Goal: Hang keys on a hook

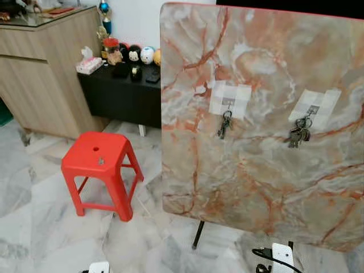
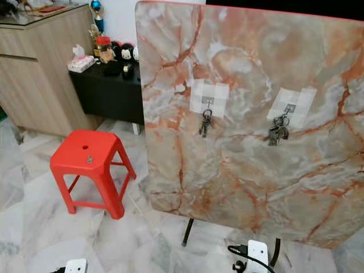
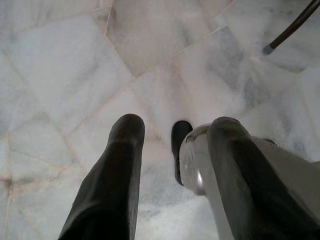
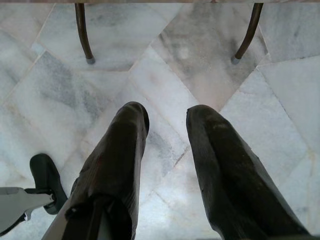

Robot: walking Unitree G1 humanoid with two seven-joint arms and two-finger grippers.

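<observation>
Marble-patterned board point(image 1: 267, 170), orange-veined, stands upright on thin dark legs point(image 4: 82, 35) so its face serves as a wall for hanging. Two hooks are fixed to it under crossed patches of pale tape: left hook point(image 1: 228, 102), right hook point(image 1: 312, 110). The tape presumably keeps the hooks on the slick surface.

Keys: one small bunch point(image 1: 224, 125) hangs from the left hook; a fuller bunch point(image 1: 299, 132) hangs from the right hook. Both bunches lie against the board, well apart from each other. Judging from this, the hanging looks done.

Left gripper point(image 3: 172, 150) points down at the marble floor point(image 3: 60, 75), fingers spread, nothing between them. Right gripper point(image 4: 167, 145) likewise hangs low over the floor, fingers apart and empty. Both arms appear idle.

Red plastic stool point(image 1: 99, 156) stands beside the board, a small greyish object on it. No legible writing or brand marks anywhere; figurines on the black cabinet point(image 1: 119, 94) are too small to read.
</observation>
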